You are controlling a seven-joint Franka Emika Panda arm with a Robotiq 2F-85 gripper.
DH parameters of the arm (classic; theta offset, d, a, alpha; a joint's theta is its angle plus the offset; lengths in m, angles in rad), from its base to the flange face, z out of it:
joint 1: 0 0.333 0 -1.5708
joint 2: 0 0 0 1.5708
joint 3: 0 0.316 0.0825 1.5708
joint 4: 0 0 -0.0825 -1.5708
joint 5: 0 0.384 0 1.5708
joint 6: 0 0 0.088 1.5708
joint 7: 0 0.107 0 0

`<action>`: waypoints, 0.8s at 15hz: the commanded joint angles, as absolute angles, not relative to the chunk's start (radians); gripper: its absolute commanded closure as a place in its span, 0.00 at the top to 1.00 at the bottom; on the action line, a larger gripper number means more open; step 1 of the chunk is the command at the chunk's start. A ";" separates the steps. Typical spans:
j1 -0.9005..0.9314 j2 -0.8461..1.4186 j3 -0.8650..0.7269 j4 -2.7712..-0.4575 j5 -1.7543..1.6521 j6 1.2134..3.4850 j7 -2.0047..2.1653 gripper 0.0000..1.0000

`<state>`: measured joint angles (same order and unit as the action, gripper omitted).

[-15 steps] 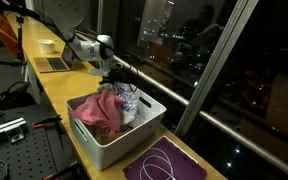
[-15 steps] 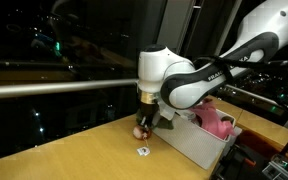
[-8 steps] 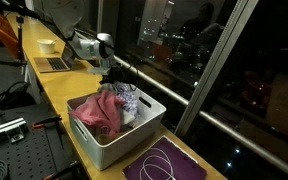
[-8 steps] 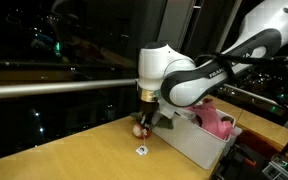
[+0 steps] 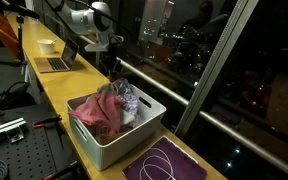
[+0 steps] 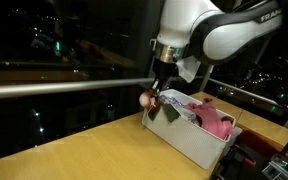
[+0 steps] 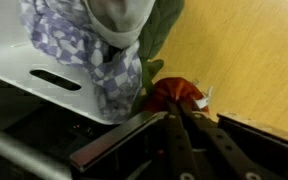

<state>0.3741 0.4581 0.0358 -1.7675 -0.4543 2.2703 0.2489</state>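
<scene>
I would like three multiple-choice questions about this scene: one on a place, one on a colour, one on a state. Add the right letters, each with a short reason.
1. Where is the small red object?
A. deep inside the bin
B. in the air beside the bin's end
C. far away from the bin

2. Which colour is the bin?
A. white
B. blue
C. black

3. How is the gripper?
A. wide open
B. shut on the small red object
C. out of all views

Answers:
1 B: the wrist view shows it just outside the bin's end wall.
2 A: its walls look white in both exterior views.
3 B: the fingers pinch the object in the wrist view.
</scene>
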 commanded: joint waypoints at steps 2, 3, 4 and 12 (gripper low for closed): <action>0.331 0.199 0.042 -1.947 -0.478 2.239 0.263 0.01; 0.315 0.163 0.045 -1.969 -0.483 2.233 0.263 0.01; 0.298 0.129 0.047 -1.997 -0.486 2.233 0.262 0.01; 0.194 0.070 0.058 -2.164 -0.496 2.297 0.273 0.01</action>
